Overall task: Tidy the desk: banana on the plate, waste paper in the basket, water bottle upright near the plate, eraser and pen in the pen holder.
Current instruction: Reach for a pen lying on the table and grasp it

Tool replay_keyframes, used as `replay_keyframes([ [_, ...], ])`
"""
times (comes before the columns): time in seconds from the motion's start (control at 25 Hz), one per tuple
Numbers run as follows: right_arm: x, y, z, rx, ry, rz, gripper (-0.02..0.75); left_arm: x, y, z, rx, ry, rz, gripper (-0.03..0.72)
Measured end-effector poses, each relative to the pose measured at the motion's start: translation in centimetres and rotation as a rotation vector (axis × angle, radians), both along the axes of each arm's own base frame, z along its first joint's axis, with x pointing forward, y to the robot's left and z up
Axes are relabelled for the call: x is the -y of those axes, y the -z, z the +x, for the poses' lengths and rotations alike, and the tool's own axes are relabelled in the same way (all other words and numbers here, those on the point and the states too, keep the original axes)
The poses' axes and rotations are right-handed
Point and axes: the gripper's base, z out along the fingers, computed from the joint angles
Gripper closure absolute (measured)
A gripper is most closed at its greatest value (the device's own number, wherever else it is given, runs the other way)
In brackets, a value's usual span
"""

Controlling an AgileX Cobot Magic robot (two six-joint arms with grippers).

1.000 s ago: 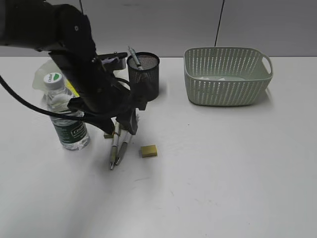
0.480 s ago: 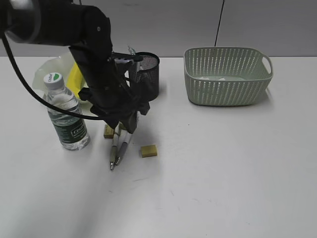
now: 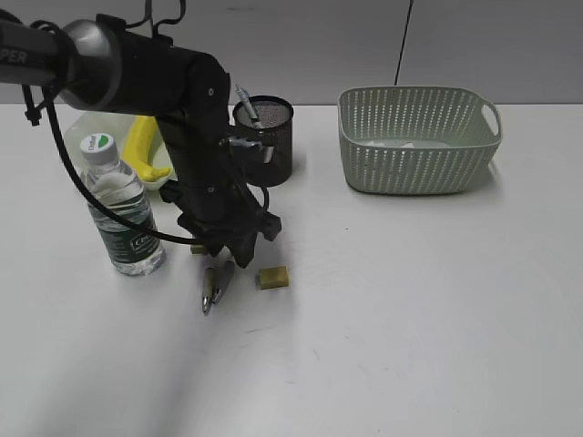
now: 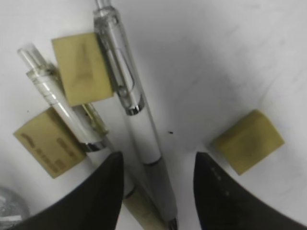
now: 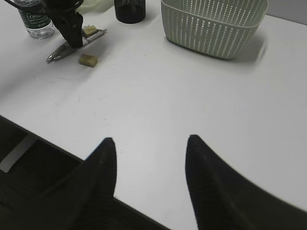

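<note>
My left gripper [image 4: 156, 191] hangs low over two clear pens [image 4: 129, 103] lying side by side on the desk [image 3: 410, 319], jaws spread astride them, nothing pinched. Three tan erasers [image 4: 82, 67] sit around them, one [image 3: 273, 277] apart to the right. My right gripper [image 5: 149, 165] hovers spread and empty. The bottle [image 3: 121, 208] stands upright, the banana [image 3: 146, 150] on the plate behind it.

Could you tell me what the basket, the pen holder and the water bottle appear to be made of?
Basket: likely matte sage-green plastic, moulded with rows of small holes. Pen holder: looks like black metal mesh, fine see-through weave. Water bottle: clear glossy plastic with a dark green label and white cap.
</note>
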Motion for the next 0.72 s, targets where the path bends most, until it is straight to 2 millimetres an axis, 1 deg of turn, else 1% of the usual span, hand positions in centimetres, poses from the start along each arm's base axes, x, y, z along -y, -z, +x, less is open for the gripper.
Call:
replay_keyframes([
  [0.32, 0.0, 0.0, 0.0, 0.0, 0.0, 0.0, 0.356, 0.4, 0.3, 0.6, 0.062, 0.002, -0.033, 0.336],
  [0.48, 0.0, 0.0, 0.0, 0.0, 0.0, 0.0, 0.356, 0.4, 1.8, 0.7, 0.036, 0.002, -0.015, 0.34],
  [0.56, 0.0, 0.0, 0.0, 0.0, 0.0, 0.001, 0.357, 0.6, 2.1, 0.8, 0.028, 0.005, -0.009, 0.344],
  [0.6, 0.0, 0.0, 0.0, 0.0, 0.0, 0.001, 0.357, 0.6, 2.1, 0.9, 0.024, 0.006, -0.005, 0.36],
  [0.64, 0.0, 0.0, 0.0, 0.0, 0.0, 0.001, 0.357, 0.6, 2.0, 1.0, 0.027, 0.011, 0.002, 0.396],
  [0.68, 0.0, 0.0, 0.0, 0.0, 0.0, 0.001, 0.357, 0.5, 2.0, 1.1, 0.03, 0.019, 0.014, 0.444],
  [0.72, 0.0, 0.0, 0.0, 0.0, 0.0, 0.001, 0.357, 0.6, 1.9, 1.2, 0.035, 0.029, 0.025, 0.515],
])
